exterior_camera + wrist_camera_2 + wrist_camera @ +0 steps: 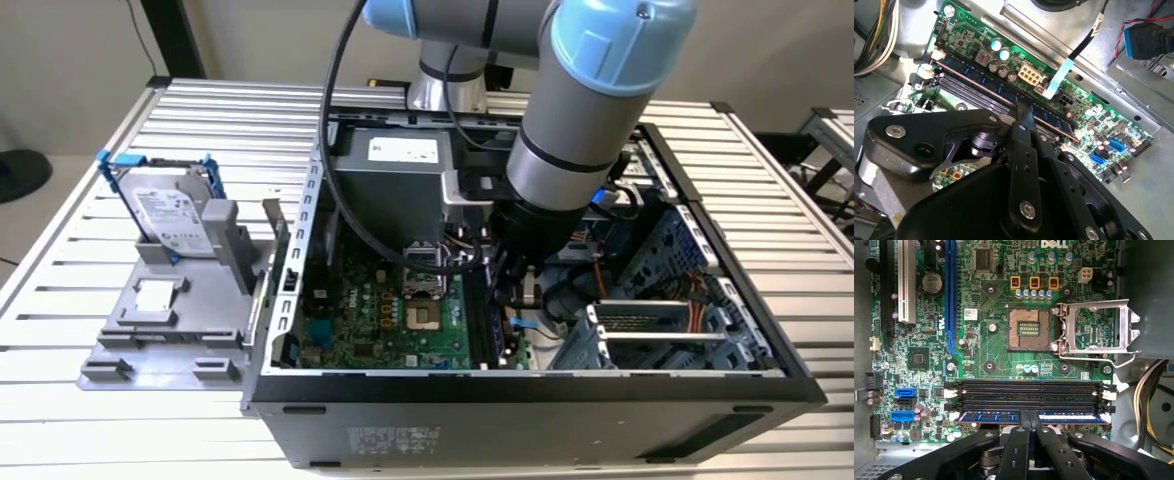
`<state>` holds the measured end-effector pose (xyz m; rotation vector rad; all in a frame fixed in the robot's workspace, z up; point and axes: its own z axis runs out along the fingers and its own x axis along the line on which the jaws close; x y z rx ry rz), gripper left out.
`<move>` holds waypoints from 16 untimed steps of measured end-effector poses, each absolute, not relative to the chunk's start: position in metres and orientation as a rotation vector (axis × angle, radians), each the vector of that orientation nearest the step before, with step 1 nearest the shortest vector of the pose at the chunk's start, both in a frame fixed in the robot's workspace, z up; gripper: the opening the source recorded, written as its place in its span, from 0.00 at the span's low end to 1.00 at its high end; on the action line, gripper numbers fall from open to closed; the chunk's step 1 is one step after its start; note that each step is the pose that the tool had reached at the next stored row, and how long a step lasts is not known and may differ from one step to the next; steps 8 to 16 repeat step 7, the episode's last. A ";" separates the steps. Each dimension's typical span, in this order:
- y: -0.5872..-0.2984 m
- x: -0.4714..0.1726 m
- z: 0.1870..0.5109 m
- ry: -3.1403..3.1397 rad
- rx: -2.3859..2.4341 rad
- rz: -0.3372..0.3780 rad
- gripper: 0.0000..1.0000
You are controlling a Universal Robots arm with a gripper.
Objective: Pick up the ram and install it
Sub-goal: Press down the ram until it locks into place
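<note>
Green motherboard (979, 347) lies flat in the open black PC case (534, 395), which sits on a slatted metal table (94, 240). The arm (587, 120) reaches down into the case in the exterior view, wrist low over the board near the slot area. In both wrist views the gripper (1029, 422) is right over the row of long black memory slots (1029, 390). The ram (1069, 416), a dark blue stick with a row of chips, stands on edge in the slot nearest the gripper; in the second wrist view the ram (979, 75) runs along the slot row, and a white latch (926, 71) is at its far end. The two black fingers (1019, 440) are pressed close together at the stick's middle, tips touching its top edge; whether they pinch it or only bear on it cannot be told. The other slots beside it hold no stick. The CPU socket (1028, 328) is bare, its metal retention frame (1099, 330) swung open beside it. In the exterior view, a silver-labelled hard drive (171, 210) in a blue-handled frame stands on a grey fixture (160, 340) on the exterior view's left, well apart from the case.
</note>
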<state>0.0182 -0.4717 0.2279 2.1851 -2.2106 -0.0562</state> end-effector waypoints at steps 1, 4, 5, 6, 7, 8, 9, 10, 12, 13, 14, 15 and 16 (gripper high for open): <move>-0.472 0.018 0.228 -2.211 2.185 -0.056 0.00; -0.472 0.018 0.228 -2.211 2.185 -0.056 0.00; -0.472 0.018 0.228 -2.211 2.185 -0.056 0.00; -0.472 0.018 0.228 -2.211 2.185 -0.056 0.00; -0.472 0.018 0.228 -2.211 2.185 -0.056 0.00; -0.472 0.018 0.228 -2.211 2.185 -0.056 0.00; -0.472 0.018 0.228 -2.211 2.185 -0.056 0.00; -0.472 0.018 0.228 -2.211 2.185 -0.056 0.00; -0.472 0.018 0.228 -2.211 2.185 -0.056 0.00; -0.472 0.018 0.228 -2.211 2.185 -0.056 0.00; -0.472 0.018 0.228 -2.211 2.185 -0.056 0.00; -0.472 0.018 0.228 -2.211 2.185 -0.056 0.00; -0.472 0.018 0.228 -2.211 2.185 -0.056 0.00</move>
